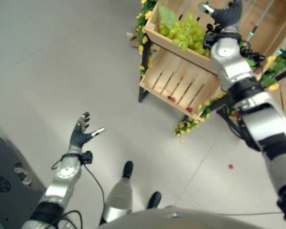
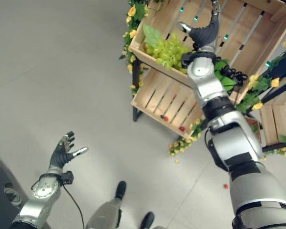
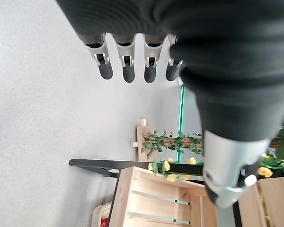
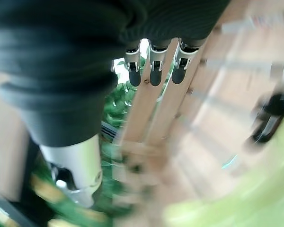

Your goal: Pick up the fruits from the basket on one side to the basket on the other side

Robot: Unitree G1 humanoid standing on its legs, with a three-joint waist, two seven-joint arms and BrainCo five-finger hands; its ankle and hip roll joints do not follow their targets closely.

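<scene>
A bunch of green grapes with a leaf lies in the upper wooden crate of a stand. My right hand is raised inside that crate just right of the grapes, open, with thumb and fingers spread and nothing held. In the right wrist view its fingers point at the crate's slats, with the grapes a green blur beside them. My left hand hangs open and empty over the floor, far left of the stand. Small red fruits lie in the lower crate.
Garlands of yellow flowers hang along the stand's edges. One red fruit lies on the floor below the stand. Another wooden crate stands to the right. A dark machine sits at lower left.
</scene>
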